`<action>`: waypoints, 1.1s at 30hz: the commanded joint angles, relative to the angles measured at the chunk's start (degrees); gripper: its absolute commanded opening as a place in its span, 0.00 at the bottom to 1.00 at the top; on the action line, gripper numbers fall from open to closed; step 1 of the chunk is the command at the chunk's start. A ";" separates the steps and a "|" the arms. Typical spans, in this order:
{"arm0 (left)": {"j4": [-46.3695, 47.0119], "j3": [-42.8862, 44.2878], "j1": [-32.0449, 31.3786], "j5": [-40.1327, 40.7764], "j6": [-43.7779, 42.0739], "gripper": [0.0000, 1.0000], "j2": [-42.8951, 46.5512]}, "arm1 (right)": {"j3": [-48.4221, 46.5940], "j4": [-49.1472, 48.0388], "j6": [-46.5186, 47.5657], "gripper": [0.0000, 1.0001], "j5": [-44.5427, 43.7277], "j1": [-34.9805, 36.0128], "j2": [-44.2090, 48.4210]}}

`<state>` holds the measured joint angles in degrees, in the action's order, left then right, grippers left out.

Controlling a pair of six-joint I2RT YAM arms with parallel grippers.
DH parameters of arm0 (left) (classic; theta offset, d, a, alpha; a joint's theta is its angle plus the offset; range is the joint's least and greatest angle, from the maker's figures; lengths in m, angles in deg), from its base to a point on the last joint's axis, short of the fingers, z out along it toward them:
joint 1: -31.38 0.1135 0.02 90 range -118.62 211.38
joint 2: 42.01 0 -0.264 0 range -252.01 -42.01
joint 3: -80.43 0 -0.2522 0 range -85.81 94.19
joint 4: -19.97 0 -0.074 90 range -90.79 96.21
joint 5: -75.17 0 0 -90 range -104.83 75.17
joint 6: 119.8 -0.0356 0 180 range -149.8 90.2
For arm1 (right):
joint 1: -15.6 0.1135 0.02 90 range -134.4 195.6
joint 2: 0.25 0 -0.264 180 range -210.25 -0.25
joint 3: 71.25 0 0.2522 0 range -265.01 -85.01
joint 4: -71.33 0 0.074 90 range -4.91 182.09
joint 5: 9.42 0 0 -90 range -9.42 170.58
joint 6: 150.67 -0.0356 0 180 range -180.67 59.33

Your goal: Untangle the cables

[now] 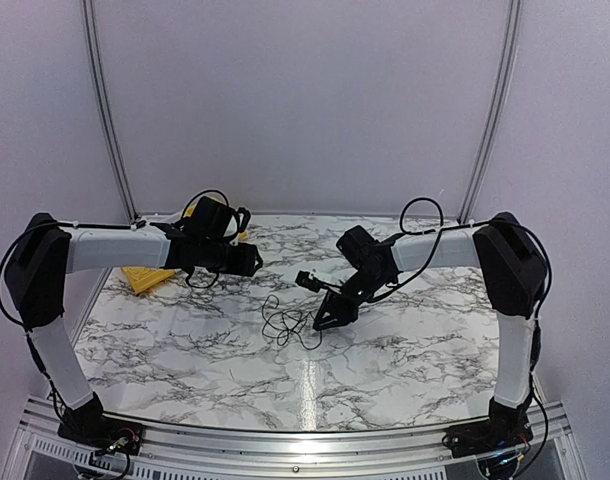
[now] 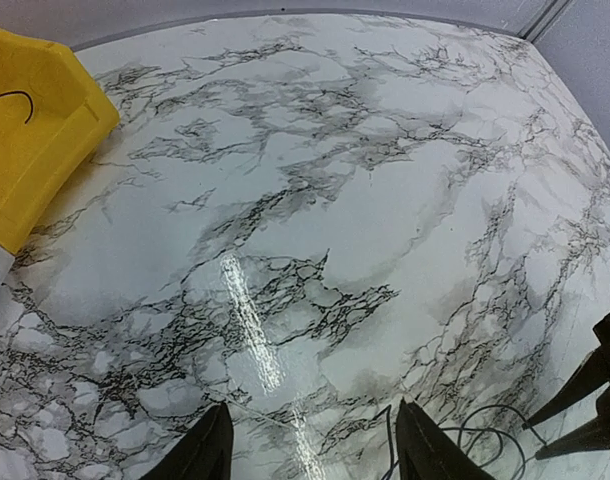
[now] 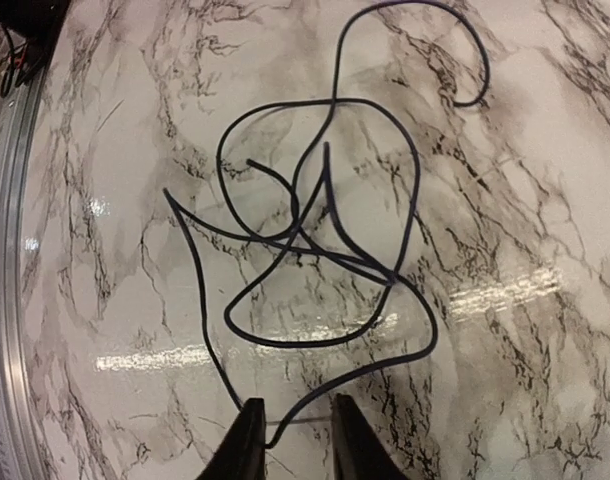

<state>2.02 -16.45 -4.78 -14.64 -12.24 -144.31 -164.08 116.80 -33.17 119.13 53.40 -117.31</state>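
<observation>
The cables [image 1: 285, 325] lie in a loose tangle of thin black loops on the marble table, just left of my right gripper [image 1: 325, 318]. In the right wrist view the cables [image 3: 315, 250] fill the middle. One bend runs down between the tips of my right gripper [image 3: 290, 440] and touches the left finger. Its jaws stand a small gap apart, not closed on the wire. My left gripper [image 2: 310, 450] is partly open and empty above bare table. The cables [image 2: 475, 430] show only at the lower right of its view. In the top view the left gripper [image 1: 247, 260] is up and left of the tangle.
A yellow bin [image 1: 145, 278] sits at the table's left edge, also in the left wrist view [image 2: 35, 130], with a thin black wire in it. The right gripper's fingers [image 2: 585, 400] show at that view's right edge. A metal rail [image 3: 10, 300] runs along the table's near edge.
</observation>
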 commanded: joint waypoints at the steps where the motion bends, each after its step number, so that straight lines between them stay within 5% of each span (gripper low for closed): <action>1: -0.03 1.17 -0.21 -0.84 -0.70 0.58 1.71 | -0.63 -3.27 -0.92 0.08 -1.88 0.56 3.32; 2: 0.45 1.02 -0.57 -2.45 -0.80 0.58 1.82 | -0.13 -3.91 -0.88 0.01 -2.32 0.56 4.32; 7: 3.35 -0.61 -5.52 -7.85 -5.90 0.57 5.22 | 1.28 -3.85 1.13 0.00 -1.71 0.52 11.09; 13: 20.07 -11.25 -11.53 -7.81 -3.43 0.55 12.03 | 3.73 -3.22 4.09 0.00 2.41 0.54 17.70; 24: 38.81 -20.35 -14.93 -4.01 8.94 0.53 5.57 | 3.48 -2.63 3.54 0.00 3.96 0.70 18.02; 33: 47.82 -16.46 -15.11 -5.10 14.14 0.51 -5.56 | 3.61 -3.41 2.91 0.00 4.37 0.91 18.54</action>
<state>42.41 -35.46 -19.62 -19.76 -1.49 -146.76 -160.17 113.85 -30.43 122.60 53.64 -99.47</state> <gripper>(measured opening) 0.514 0.019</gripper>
